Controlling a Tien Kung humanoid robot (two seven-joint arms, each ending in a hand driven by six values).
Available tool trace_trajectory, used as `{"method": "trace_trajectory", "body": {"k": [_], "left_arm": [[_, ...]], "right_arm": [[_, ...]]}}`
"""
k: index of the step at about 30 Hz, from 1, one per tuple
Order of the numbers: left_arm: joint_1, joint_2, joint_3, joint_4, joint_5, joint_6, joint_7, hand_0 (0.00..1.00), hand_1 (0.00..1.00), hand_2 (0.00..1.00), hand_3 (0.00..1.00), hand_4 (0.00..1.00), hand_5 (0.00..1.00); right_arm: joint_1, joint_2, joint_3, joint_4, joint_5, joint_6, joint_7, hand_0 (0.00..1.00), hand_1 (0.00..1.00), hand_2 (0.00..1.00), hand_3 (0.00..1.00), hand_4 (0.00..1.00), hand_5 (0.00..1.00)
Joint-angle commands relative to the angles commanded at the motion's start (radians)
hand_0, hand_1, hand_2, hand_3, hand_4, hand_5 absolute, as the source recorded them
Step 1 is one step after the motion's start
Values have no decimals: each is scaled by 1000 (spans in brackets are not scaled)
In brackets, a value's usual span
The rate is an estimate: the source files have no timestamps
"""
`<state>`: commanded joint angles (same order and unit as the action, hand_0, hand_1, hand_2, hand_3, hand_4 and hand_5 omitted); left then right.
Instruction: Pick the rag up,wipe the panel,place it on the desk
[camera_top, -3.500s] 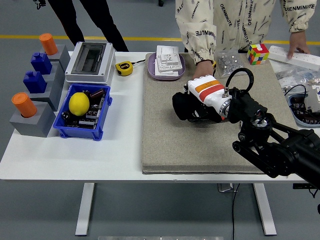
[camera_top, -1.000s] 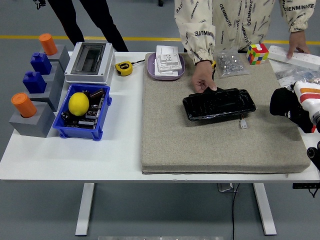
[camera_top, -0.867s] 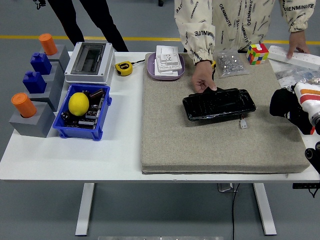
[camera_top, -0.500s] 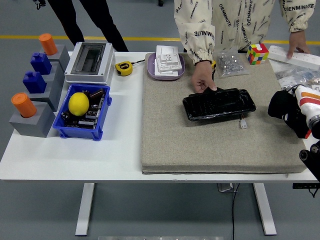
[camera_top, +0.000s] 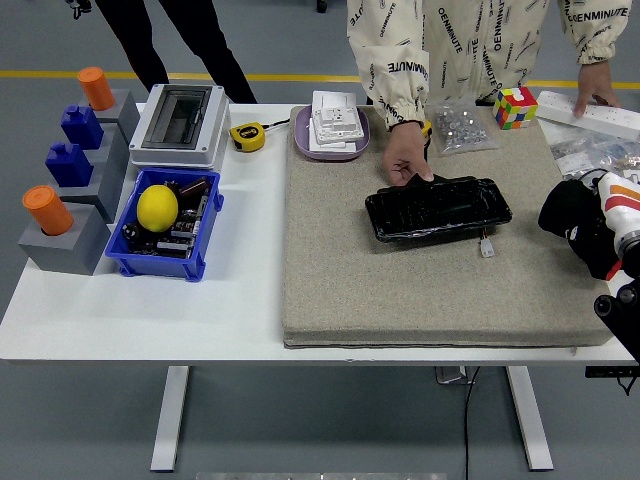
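Black, soft cloth, the rag (camera_top: 572, 218) is sitting bunched in the right hand (camera_top: 590, 225) at 3 o'clock, fingers clenched around it. It is probably handling light and limp. The glossy panel (camera_top: 437, 208) is lying centre-mat, a person's hand (camera_top: 408, 152) steadying its 11 o'clock corner.

the panel (camera_top: 438, 208) lies near the middle of the mat (camera_top: 440, 290), a person's hand (camera_top: 407, 158) touching its far edge. behind the panel sit a tray of switch plates (camera_top: 333, 128) (to the left) and a bag of screws (camera_top: 459, 127), with a puzzle cube (camera_top: 516, 107) further right. left of the mat, off it, stand a tape measure (camera_top: 248, 136), an enclosure box (camera_top: 180, 123) and a parts bin (camera_top: 168, 224) holding a lemon (camera_top: 158, 208). right of the panel, at the mat's edge, is the robot's right hand (camera_top: 585, 225).
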<state>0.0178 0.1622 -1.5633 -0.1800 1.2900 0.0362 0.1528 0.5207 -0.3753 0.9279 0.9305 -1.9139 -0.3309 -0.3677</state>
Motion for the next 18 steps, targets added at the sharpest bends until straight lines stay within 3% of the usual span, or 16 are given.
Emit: {"method": "trace_trajectory", "body": {"k": [4, 6, 11, 12, 17, 18], "left_arm": [[-1, 0, 1, 0, -1, 0, 0, 638, 689, 723, 566, 594, 463], [-1, -1, 2, 0, -1, -1, -1, 640, 689, 722, 565, 594, 463], [-2, -1, 2, 0, -1, -1, -1, 640, 689, 722, 565, 594, 463], [-3, 0, 1, 0, -1, -1, -1, 640, 689, 721, 566, 593, 463], [-3, 0, 0, 0, 0, -1, -1, 640, 689, 721, 566, 593, 463], [-3, 0, 0, 0, 0, -1, -1, 640, 689, 722, 567, 593, 463]], "right_arm": [[3, 1, -12, 5, 21, 8, 4, 241, 357, 434, 410, 986, 46], [5, 1, -11, 10, 30, 29, 9, 273, 389, 464, 460, 998, 92], [8, -1, -1, 15, 57, 79, 31, 273, 389, 464, 460, 998, 92], [9, -2, 0, 15, 59, 84, 35, 358, 447, 520, 510, 968, 313], [12, -9, 4, 18, 59, 113, 60, 358, 447, 520, 510, 968, 313], [12, -9, 4, 19, 58, 116, 62, 469, 532, 634, 556, 998, 431]]}}
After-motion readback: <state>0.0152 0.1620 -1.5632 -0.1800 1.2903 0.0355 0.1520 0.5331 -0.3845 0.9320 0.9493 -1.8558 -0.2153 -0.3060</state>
